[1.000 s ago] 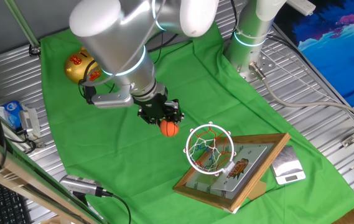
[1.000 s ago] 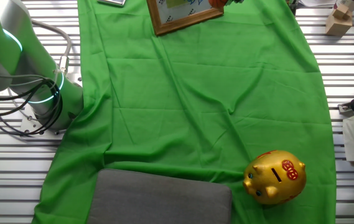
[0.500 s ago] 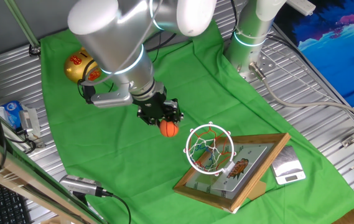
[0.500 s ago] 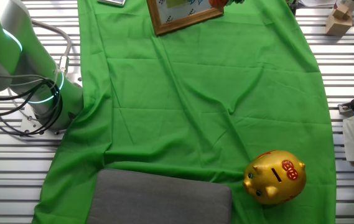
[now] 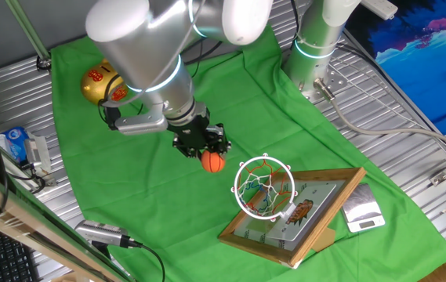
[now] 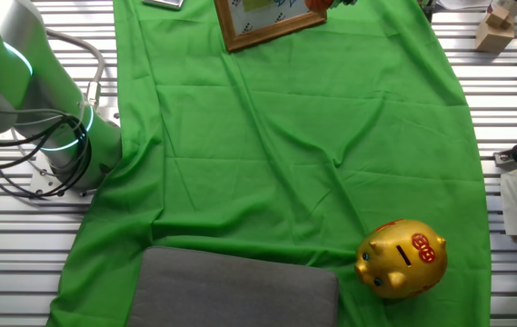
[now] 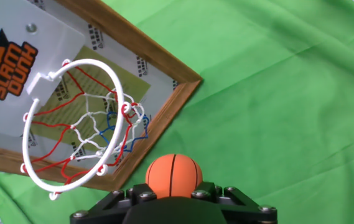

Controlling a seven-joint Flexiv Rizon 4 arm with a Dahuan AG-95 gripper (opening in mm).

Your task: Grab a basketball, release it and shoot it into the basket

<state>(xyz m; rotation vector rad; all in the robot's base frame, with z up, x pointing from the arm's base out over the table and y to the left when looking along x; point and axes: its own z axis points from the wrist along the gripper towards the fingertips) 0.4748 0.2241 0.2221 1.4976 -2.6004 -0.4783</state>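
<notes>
At the bottom of the hand view, the gripper [image 7: 172,194] holds the ball [image 7: 173,175], its black jaws closed against the ball's lower sides; the orange top with dark seams stands clear above them. Just beyond and to the left hangs the hoop [image 7: 72,123], a white-looking ring here with a red, white and blue net, fixed to a backboard [image 7: 164,59] framed in wood that lies tilted on the green cloth [image 7: 288,93].

From one fixed view, the gripper [image 5: 204,146] hangs over the cloth [image 5: 128,180] with the ball [image 5: 213,162] at its tip, near the hoop [image 5: 264,186] but apart from it, up and to its left. The backboard [image 5: 317,215] leans beside a small scale [image 5: 362,210]. Farther back, a gold piggy bank [image 5: 97,84] sits partly hidden behind the arm [image 5: 140,47].

The other fixed view shows the piggy bank [image 6: 402,257] on the cloth [image 6: 285,136], a grey pad [image 6: 235,289] beside it, and a backboard corner [image 6: 267,23] at the top edge.
</notes>
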